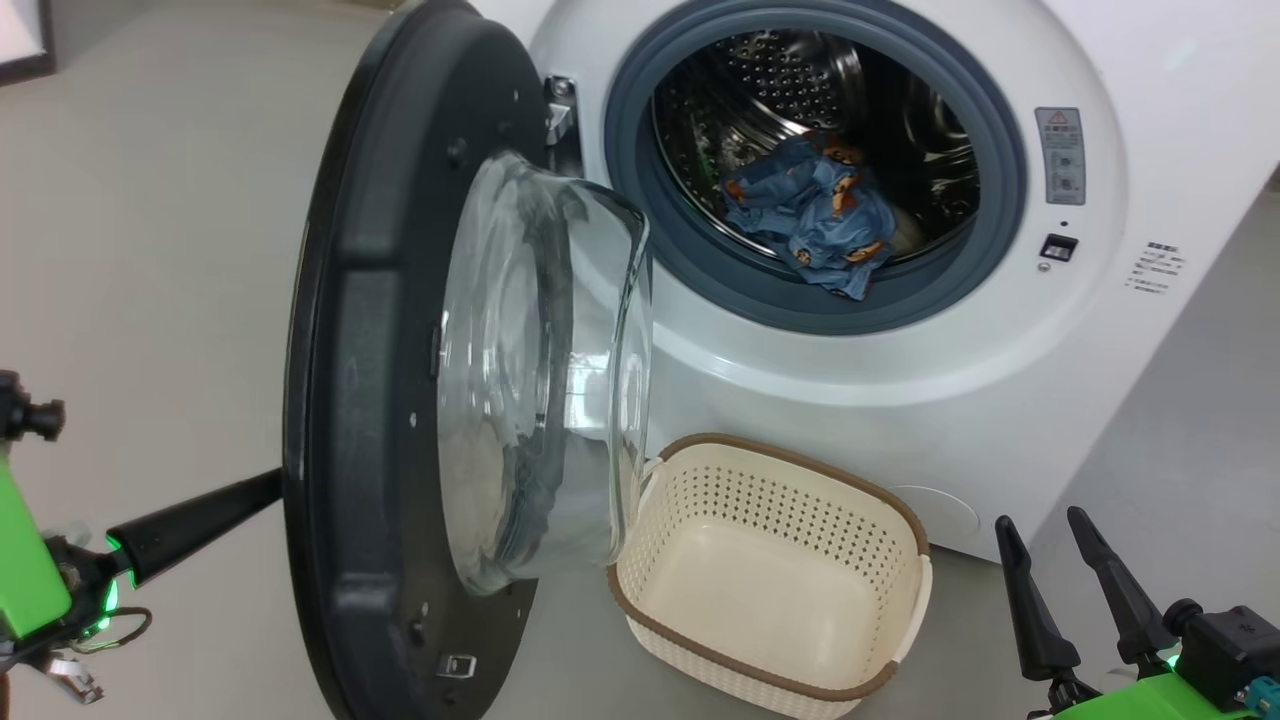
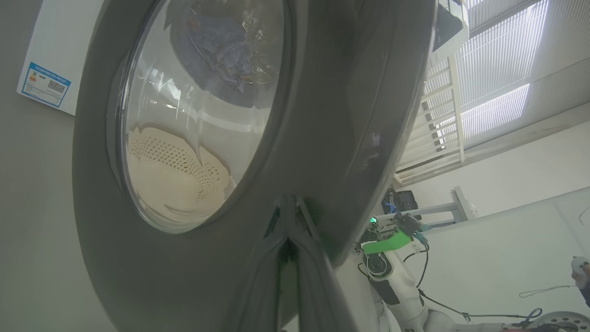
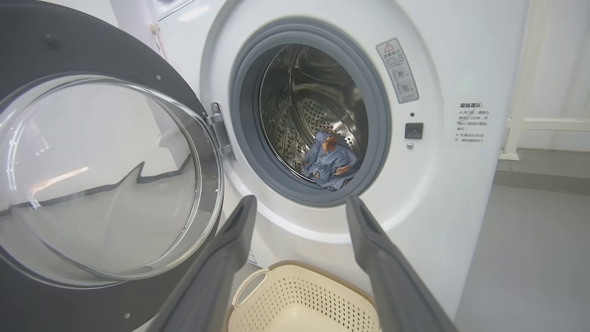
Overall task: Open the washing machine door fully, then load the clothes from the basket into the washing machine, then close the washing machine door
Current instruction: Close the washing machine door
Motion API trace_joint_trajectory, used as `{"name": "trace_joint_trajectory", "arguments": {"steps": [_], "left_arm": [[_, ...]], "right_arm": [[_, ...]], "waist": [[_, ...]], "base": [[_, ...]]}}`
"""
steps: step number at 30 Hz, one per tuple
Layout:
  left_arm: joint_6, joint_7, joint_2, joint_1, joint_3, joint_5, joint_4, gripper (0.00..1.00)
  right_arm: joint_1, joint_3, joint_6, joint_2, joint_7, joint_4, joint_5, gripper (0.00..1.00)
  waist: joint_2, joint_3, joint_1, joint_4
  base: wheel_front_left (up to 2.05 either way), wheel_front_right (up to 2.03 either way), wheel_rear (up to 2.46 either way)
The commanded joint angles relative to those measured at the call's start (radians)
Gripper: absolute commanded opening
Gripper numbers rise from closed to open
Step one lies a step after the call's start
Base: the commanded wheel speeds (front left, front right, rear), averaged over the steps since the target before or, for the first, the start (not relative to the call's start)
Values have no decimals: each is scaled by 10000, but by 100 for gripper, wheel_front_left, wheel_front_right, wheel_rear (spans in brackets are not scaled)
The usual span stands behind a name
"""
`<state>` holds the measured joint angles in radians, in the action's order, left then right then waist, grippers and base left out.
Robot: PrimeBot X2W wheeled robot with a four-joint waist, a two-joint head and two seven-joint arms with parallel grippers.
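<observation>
The left claw [image 2: 288,233], fingers together and empty, touches the outer face of the open washing machine door [image 1: 400,400], and looks well placed to push it shut. The right claw [image 1: 1065,570] gapes empty well away from the door.

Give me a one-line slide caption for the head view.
Bear-print clothes in the drum, basket empty, left gripper behind the open washing machine door, right gripper open, empty.
</observation>
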<state>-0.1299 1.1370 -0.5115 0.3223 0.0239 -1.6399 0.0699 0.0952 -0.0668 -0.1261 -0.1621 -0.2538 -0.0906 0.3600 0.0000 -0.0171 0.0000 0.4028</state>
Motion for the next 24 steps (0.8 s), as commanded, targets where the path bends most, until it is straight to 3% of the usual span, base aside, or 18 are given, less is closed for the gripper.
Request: {"name": "trace_joint_trajectory", "arguments": {"steps": [1, 24], "left_arm": [[-8, 89, -231, 288, 332, 25, -438, 0], [-8, -130, 601, 275, 302, 351, -1057, 0]], "right_arm": [[-80, -183, -46, -151, -80, 285, -83, 100], [-7, 151, -46, -298, -80, 390, -135, 100]], "waist": [[0, 1, 0, -200], [0, 159, 0, -2508]], "base": [[0, 0, 0], [0, 0, 0]]}}
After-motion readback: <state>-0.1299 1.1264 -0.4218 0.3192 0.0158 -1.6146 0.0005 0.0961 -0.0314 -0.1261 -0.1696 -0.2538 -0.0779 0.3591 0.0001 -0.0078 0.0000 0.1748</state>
